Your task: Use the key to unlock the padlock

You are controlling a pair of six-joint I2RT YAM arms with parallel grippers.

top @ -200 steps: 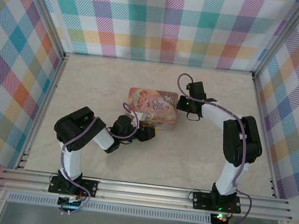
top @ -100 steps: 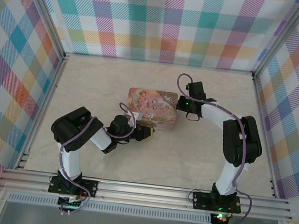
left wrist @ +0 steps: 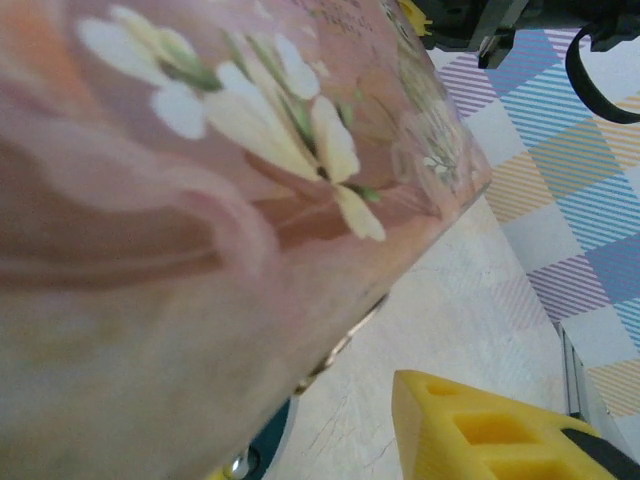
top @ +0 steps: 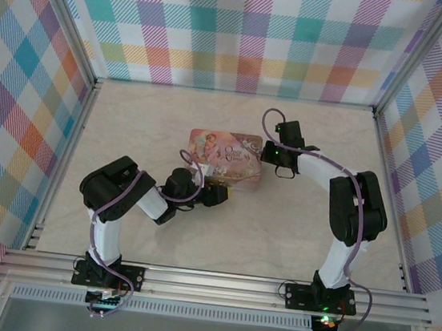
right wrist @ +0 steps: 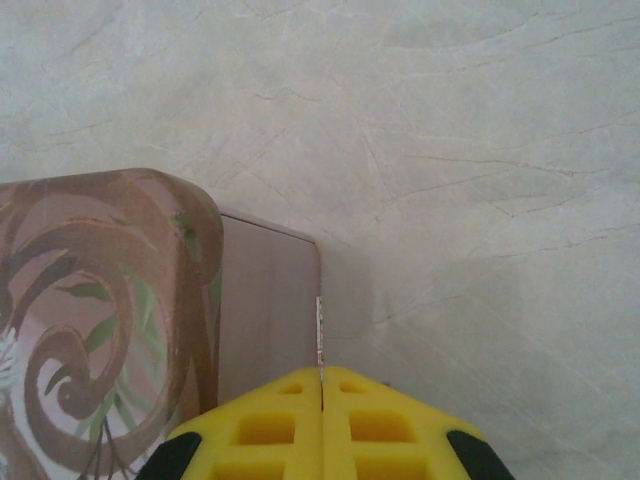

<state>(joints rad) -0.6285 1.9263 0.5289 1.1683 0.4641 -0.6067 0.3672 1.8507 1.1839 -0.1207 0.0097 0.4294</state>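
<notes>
Right wrist: right gripper (right wrist: pixel 321 372) clamps key (right wrist: pixel 320 330), its long axis straight out from the fingertips beside tin (right wrist: pixel 265 300) corner; left gripper (top: pixel 218 191) opening unclear.

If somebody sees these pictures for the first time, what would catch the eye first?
First the pink illustrated tin in the middle of the table. The left gripper sits at its near edge; the right gripper, by its right end, has yellow fingers shut on the key, a thin metal sliver.
</notes>
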